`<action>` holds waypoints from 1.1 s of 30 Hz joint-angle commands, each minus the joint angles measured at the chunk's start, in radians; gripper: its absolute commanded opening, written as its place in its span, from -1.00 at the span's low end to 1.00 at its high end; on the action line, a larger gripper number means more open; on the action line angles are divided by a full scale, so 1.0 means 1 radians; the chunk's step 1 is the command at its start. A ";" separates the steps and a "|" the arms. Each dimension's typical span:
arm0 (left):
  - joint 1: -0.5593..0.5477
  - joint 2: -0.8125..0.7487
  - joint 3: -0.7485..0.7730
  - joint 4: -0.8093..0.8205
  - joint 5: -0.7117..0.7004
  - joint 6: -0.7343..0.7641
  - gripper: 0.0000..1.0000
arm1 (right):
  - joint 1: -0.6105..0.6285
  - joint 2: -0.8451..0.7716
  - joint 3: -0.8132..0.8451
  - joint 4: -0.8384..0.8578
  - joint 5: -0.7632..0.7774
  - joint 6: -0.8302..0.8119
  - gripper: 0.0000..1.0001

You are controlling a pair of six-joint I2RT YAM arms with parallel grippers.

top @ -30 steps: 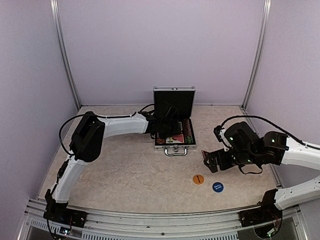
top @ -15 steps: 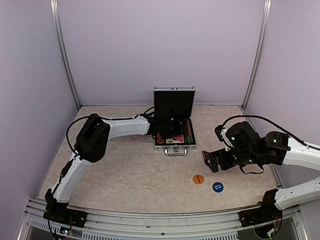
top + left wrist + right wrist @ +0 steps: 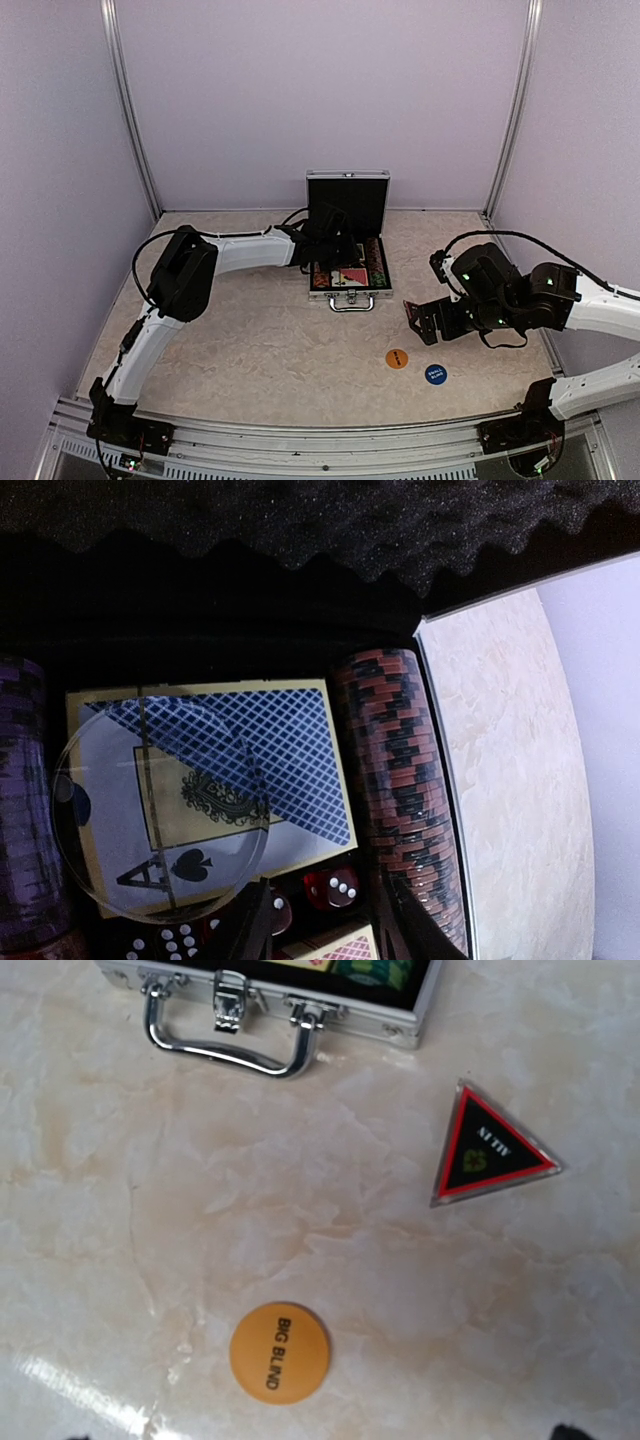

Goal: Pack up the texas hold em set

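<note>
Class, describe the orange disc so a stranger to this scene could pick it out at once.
Find the open silver case at the back middle of the table. From its handle, come toward the near edge and slightly right, where two round discs lie flat. The orange disc, printed BIG BLIND, is nearer the case than the blue disc to its right.

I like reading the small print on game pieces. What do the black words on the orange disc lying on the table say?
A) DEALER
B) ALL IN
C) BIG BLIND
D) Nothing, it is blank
C: in the right wrist view the orange disc, lying flat on the table, clearly carries the black words BIG BLIND.
</note>
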State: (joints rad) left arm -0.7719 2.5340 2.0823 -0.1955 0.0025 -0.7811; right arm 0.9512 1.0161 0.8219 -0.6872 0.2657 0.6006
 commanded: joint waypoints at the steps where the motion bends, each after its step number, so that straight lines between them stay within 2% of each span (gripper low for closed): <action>1: 0.037 0.034 0.024 0.039 -0.032 0.012 -0.25 | -0.009 0.005 -0.001 0.003 0.002 0.011 0.99; 14: 0.029 -0.007 -0.034 0.114 0.020 -0.010 -0.18 | -0.013 0.156 0.007 -0.017 0.098 0.114 1.00; 21: 0.008 -0.065 -0.110 0.130 0.035 -0.026 -0.10 | -0.077 0.259 0.040 0.001 0.104 0.134 0.99; 27: -0.024 -0.152 -0.215 0.144 0.038 -0.040 0.10 | -0.154 0.346 0.066 0.040 0.090 0.112 0.99; 33: -0.055 -0.272 -0.334 0.139 0.024 -0.042 0.46 | -0.211 0.465 0.096 0.103 0.050 0.070 1.00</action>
State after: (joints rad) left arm -0.8074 2.3760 1.8133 -0.0566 0.0338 -0.8223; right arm 0.7738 1.4132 0.8799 -0.6380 0.3355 0.6991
